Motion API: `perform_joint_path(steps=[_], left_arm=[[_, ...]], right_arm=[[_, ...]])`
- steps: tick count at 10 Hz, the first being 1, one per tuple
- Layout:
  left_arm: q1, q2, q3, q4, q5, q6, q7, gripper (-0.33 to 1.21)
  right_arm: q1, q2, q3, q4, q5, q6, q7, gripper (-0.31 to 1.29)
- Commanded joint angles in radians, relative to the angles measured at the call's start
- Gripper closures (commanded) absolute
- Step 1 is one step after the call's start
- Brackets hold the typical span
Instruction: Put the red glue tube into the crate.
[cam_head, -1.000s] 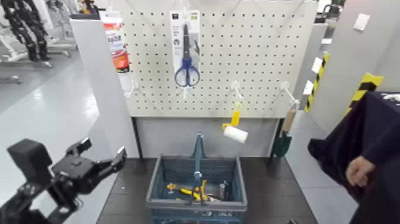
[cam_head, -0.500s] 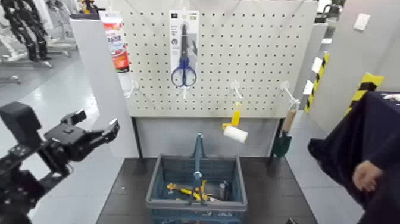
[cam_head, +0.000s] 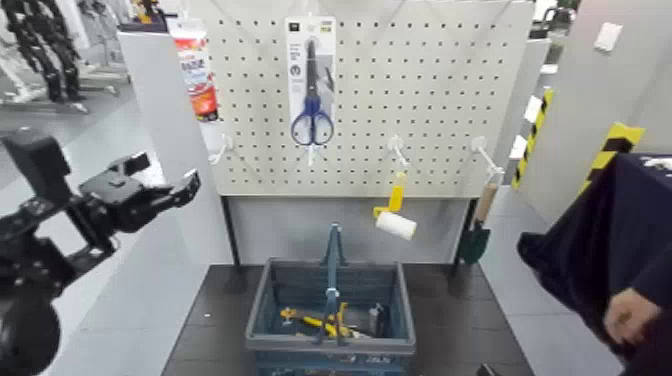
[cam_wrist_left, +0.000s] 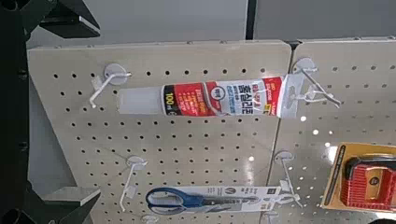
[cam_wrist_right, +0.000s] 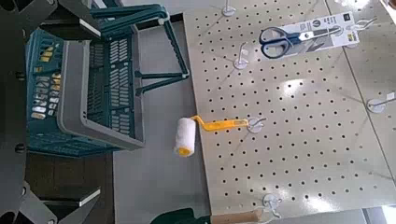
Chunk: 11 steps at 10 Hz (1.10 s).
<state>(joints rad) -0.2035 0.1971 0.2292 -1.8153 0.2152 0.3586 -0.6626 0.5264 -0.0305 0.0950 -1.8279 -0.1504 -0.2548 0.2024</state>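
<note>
Taking the crate (cam_head: 330, 343) as the centre of the clock in the head view, the red glue tube (cam_head: 197, 78) hangs at 11 o'clock, at the upper left edge of the pegboard (cam_head: 440, 60). The left wrist view shows it on a white hook (cam_wrist_left: 306, 82), its pale cap (cam_wrist_left: 141, 101) at the end away from the hook.

The left gripper (cam_wrist_left: 91, 110) is at 10 o'clock from the crate, below the tube in the head view. It is open and empty, and apart from the tube. The right gripper (cam_wrist_right: 93, 112) is also open and holds nothing; its arm shows only as a dark tip at 4 o'clock, by the lower edge of the head view.

The crate sits on a dark platform (cam_head: 205, 325), its centre handle (cam_head: 334, 250) upright. Inside lie yellow-and-black tools (cam_head: 325, 323). At 12 o'clock, the blue-handled scissors pack (cam_head: 312, 95) hangs on the board. A paint roller with a yellow handle (cam_head: 396, 222) hangs at 1 o'clock, and a wooden-handled trowel (cam_head: 474, 240) at 2 o'clock. At 3 o'clock, well apart from the crate, is a person's hand (cam_head: 628, 315) beside dark cloth (cam_head: 590, 220).
</note>
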Motion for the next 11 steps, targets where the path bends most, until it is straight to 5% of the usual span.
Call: perform_joint_path(steps=[1, 11], left_arm=[[-0.086, 0.018, -0.013, 0.083, -0.002, -0.016, -0.035, 0.11], [-0.356, 0.061, -0.108, 0.353, -0.027, -0.135, -0.167, 0.12]], right_arm=[[-0.005, 0.000, 0.005, 0.001, -0.001, 0.003, 0.002, 0.13], [-0.025, -0.006, 0.012, 0.007, -0.006, 0.023, 0.031, 0.13]])
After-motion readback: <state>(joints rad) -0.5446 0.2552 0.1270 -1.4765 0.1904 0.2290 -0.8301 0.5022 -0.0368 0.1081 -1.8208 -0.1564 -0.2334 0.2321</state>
